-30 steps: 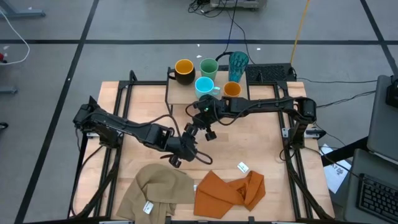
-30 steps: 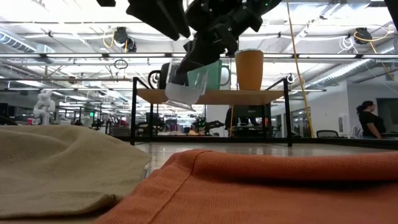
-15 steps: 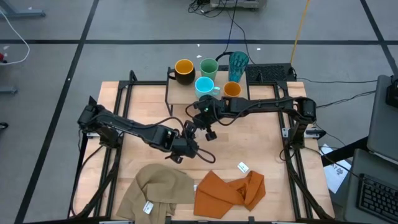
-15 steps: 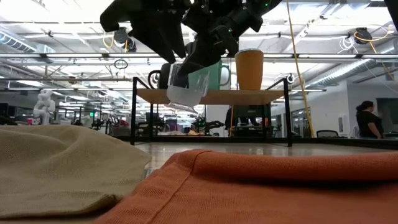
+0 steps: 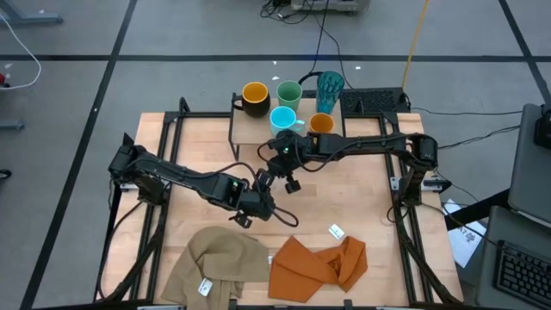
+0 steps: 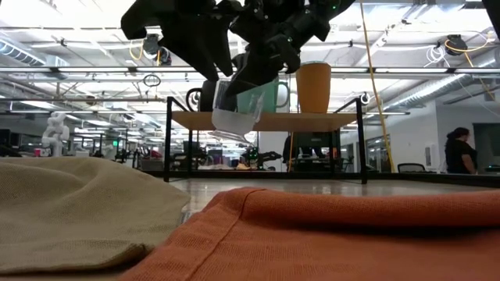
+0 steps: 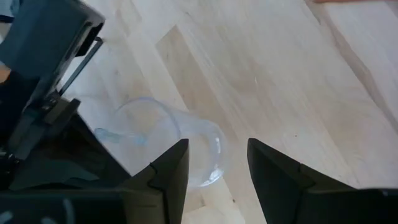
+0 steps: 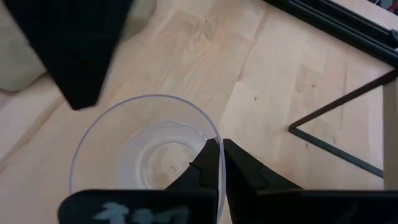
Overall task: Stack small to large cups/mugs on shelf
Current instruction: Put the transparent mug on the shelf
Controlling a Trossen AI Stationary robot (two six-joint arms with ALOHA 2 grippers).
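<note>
A small clear cup (image 6: 234,109) hangs tilted in the air on the near side of the shelf (image 5: 250,131), held by my right gripper (image 8: 221,146) (image 5: 280,175). My left gripper (image 7: 217,146) (image 5: 261,203) is open and stands just near of the cup (image 7: 155,130), apart from it as far as shows. On the shelf stand the black mug (image 5: 255,97), green cup (image 5: 288,92), teal tumbler (image 5: 330,86), light blue mug (image 5: 283,119) and orange cup (image 5: 321,123). My right gripper pinches the clear cup's rim (image 8: 214,138), one finger (image 8: 208,163) inside the cup and the other (image 8: 244,169) outside the wall. The fingers come from above, slanting. The cup is lifted clear of the table and tilts below them.
A tan cloth (image 5: 215,263) and an orange cloth (image 5: 318,263) lie near the table's near edge, with a small white tag (image 5: 337,231) beside them. Bare wood lies between the cloths and the shelf. A person (image 6: 461,152) stands far off in the room.
My left arm has come down into the low view and closer to the clear cup, its fingers staying open. The right gripper has kept its hold, and the cup has hardly shifted.
</note>
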